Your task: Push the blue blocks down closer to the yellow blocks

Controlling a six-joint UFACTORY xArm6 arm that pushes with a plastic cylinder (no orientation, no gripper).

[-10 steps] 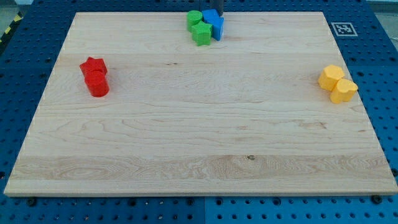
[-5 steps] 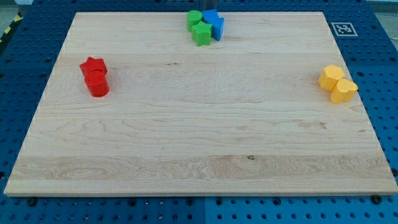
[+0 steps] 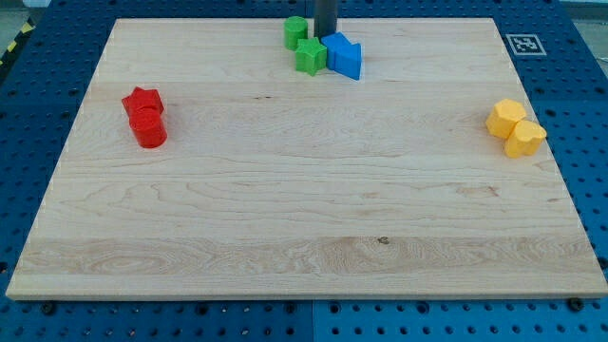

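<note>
On the wooden board (image 3: 304,218), your blue blocks (image 3: 344,55) sit at twelve o'clock, well apart from the yellow blocks (image 3: 516,127) at three o'clock. The green blocks (image 3: 304,45) touch the blue pair's left side. My tip (image 3: 325,35), a bare rod that grips nothing, presses just behind the blue blocks. Push off-centre and the pair could split or drag green along.

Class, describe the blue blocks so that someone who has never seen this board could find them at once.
Start at the wooden board and go to the middle of its top edge, where my tip comes down. The blue blocks sit just below-right of it, touching a green block; they are the only blue pieces.
</note>
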